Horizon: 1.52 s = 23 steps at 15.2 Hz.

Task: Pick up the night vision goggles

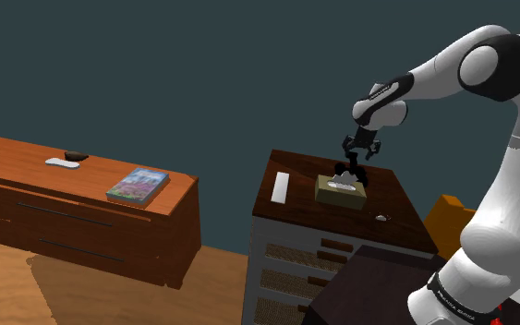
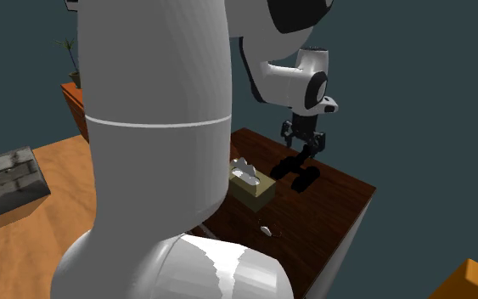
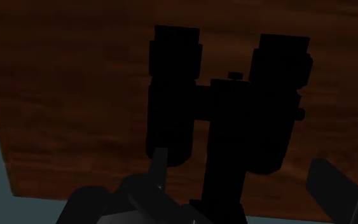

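— On the long wooden sideboard (image 1: pixel 18 155) at the shoulder view's left, what do you count?
— Item one: flat white object (image 1: pixel 61 163). Item two: small dark bowl (image 1: pixel 78 155), just beside it; whether they touch, I cannot tell. Item three: colourful book (image 1: pixel 139 185), lying flat near the sideboard's right end.
— And the cabinet (image 1: pixel 396 208) with the dark wooden top and pale drawers?
— Item four: white slab (image 1: pixel 281 186), near its left edge. Item five: tissue box (image 1: pixel 341 190), about mid-top. Item six: night vision goggles (image 3: pixel 171 95), black, twin-tubed, lying on the top just beside the tissue box, on its far side. Item seven: small white scrap (image 1: pixel 380 218), nearer the front edge.
— The gripper (image 1: pixel 356 159)?
— Right above the goggles, pointing down. Fingers (image 3: pixel 160 159) spread wide: one tip close by one tube, the other standing clear of the second tube. Nothing clasped.
— Further right?
— Orange block (image 1: pixel 452 217) past the cabinet, then the arm's dark stand (image 1: pixel 368 286).
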Each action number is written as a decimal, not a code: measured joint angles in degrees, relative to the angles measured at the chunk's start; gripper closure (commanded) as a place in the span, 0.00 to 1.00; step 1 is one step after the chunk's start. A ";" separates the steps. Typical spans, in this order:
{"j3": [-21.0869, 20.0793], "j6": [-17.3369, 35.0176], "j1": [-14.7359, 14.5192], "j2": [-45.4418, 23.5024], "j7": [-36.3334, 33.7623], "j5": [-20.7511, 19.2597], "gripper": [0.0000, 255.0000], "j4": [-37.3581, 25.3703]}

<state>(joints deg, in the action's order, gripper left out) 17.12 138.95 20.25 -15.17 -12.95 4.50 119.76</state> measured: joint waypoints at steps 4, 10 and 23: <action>-0.43 2.54 0.42 -2.50 0.55 1.17 0.00 0.10; -0.72 4.07 0.68 -3.82 0.96 1.80 1.00 0.34; -0.22 1.54 0.37 -1.75 0.43 0.84 1.00 -0.17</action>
<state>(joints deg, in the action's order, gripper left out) 16.90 140.49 20.62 -16.92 -12.52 5.34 119.59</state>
